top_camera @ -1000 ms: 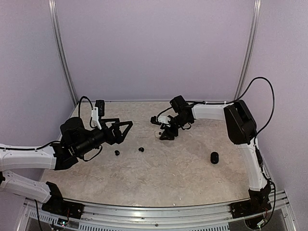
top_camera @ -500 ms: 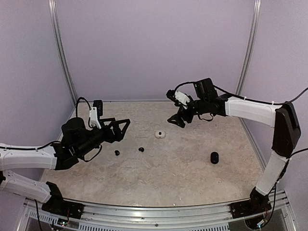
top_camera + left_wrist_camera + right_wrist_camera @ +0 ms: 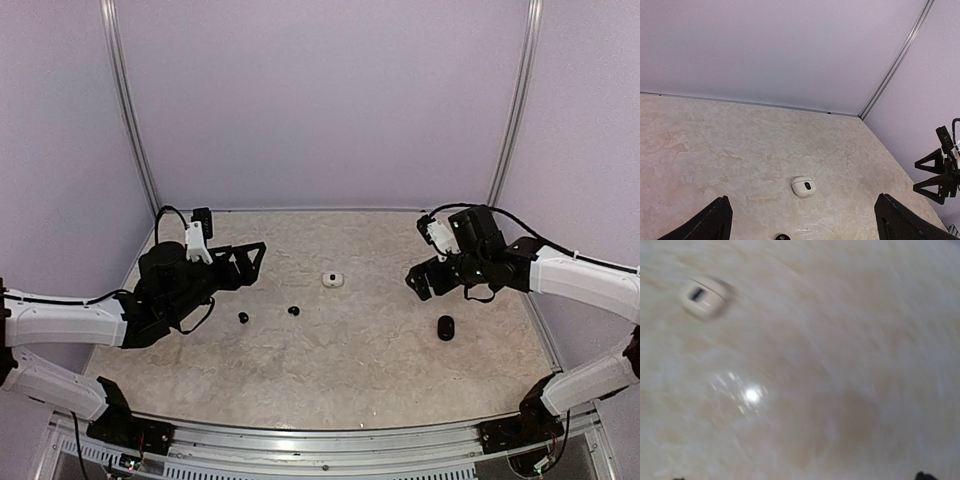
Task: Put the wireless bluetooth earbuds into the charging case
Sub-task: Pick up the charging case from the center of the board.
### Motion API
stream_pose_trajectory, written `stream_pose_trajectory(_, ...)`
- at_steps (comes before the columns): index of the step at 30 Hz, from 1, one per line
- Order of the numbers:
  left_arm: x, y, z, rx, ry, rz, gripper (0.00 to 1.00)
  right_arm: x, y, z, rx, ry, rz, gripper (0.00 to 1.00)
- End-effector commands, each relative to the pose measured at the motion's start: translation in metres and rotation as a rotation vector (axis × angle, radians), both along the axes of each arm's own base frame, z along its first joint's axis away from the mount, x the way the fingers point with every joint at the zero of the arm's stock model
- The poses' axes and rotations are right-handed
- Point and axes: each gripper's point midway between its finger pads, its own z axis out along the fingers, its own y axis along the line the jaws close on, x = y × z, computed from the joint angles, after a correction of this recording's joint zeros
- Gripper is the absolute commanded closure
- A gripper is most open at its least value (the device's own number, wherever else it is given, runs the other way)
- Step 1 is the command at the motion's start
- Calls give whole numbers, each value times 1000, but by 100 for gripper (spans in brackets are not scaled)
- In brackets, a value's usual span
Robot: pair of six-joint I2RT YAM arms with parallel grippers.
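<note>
Two tiny black earbuds (image 3: pixel 243 318) (image 3: pixel 293 311) lie apart on the marbled table, left of centre. A closed white pebble-shaped case (image 3: pixel 333 280) (image 3: pixel 803 186) (image 3: pixel 702 296) rests at mid-table, and a black pebble-shaped case (image 3: pixel 445 327) sits to the right. I cannot tell which one is the charging case. My left gripper (image 3: pixel 252 265) (image 3: pixel 805 225) hovers open left of the buds, facing the white case, with one bud (image 3: pixel 781 237) at the bottom edge of its view. My right gripper (image 3: pixel 420 282) hangs open above the table, not yet over the black case, holding nothing. The right wrist view is motion-blurred.
Lilac walls with metal corner rails (image 3: pixel 513 110) enclose the table at the back and sides. An aluminium frame (image 3: pixel 320 440) runs along the near edge, where both arm bases stand. The right gripper (image 3: pixel 936 175) shows at the right edge of the left wrist view.
My right gripper opened, left the white case on the table, rose and swung right towards the black case. The left arm drew back slightly to the left.
</note>
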Motion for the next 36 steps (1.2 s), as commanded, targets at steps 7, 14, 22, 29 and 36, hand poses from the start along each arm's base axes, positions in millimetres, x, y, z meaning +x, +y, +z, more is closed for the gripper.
stream_pose_trajectory(7, 11, 3, 2, -18, 13, 45, 1, -35, -64, -82, 55, 341, -457, 1)
stream_pose_trajectory(14, 12, 4, 3, -20, 14, 48, 1, -46, -89, -108, 45, 381, -629, 2)
stream_pose_trajectory(22, 13, 6, 4, -23, 15, 57, 1, -45, -91, -136, 96, 450, -665, 13)
stream_pose_trajectory(29, 14, 7, 2, -27, 16, 58, 1, -42, -88, -150, 107, 478, -645, 29)
stream_pose_trajectory(36, 13, 4, 0, -12, 16, 37, 1, -41, -73, -153, 136, 501, -564, 49)
